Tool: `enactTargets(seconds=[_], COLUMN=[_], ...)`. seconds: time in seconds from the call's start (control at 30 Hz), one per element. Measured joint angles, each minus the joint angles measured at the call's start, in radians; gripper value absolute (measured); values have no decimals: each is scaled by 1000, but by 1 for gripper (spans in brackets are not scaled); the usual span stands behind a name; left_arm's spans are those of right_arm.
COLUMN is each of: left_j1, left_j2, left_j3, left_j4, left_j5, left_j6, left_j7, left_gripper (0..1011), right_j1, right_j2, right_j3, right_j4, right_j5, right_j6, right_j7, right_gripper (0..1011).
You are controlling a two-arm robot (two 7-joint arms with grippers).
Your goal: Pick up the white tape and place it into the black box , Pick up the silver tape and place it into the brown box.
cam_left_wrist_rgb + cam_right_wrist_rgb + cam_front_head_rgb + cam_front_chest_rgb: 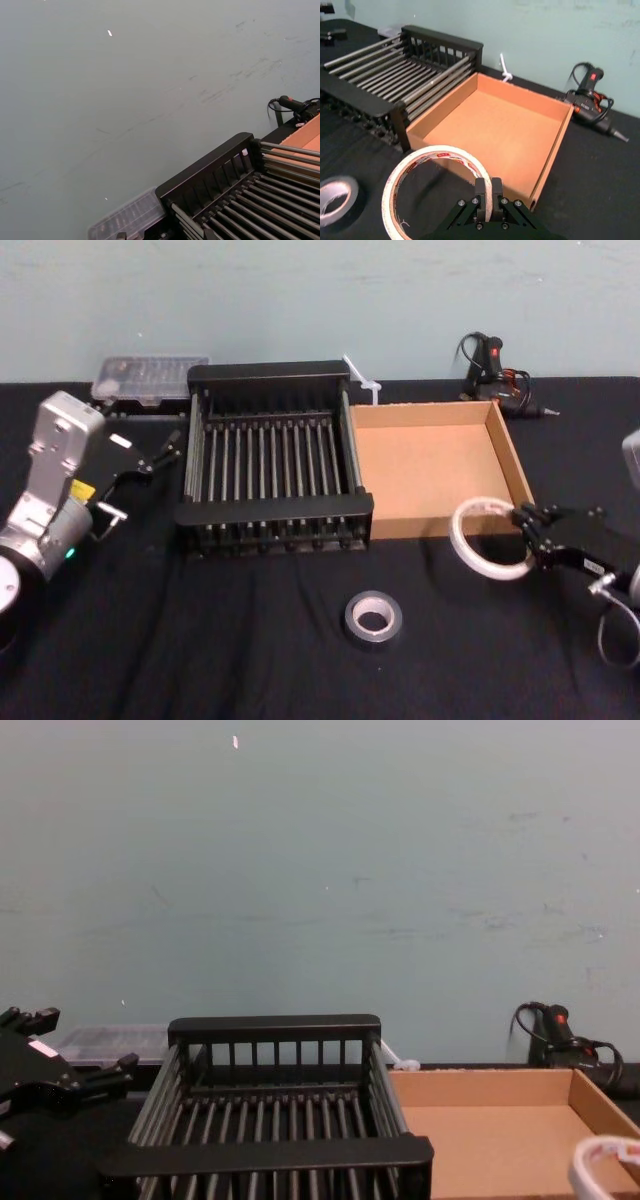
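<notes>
Gripping the thin white tape (437, 185) hoop, right gripper (487, 192) fingers clamp its band.

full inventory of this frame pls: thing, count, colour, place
white tape: 1, white, held up at the brown box's front right corner
silver tape: 1, grey-silver, flat on the table, front centre
black box: 1, black, slatted, centre back
brown box: 1, tan, right of the black box, touching it
clear case: 1, clear, back left
glue gun: 1, black and red, back right
table: 1, black cloth
left pincer: open, left of the black box
right pincer: shut on the white tape's rim
</notes>
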Motion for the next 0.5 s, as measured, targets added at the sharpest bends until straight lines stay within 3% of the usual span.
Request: enactTargets(seconds=[0.5], left_j1=[0], left_j2=[0], left_j3=[0], left_j4=[0], left_j5=[0], left_j6=[0], left_j7=[0], left_gripper=[1001], right_j1=[185], right_j2=[-57], right_j3=[-80], right_j4=[102], right_j5=[-62], right_j6=[-10], right_j7=[3], right_gripper=[79])
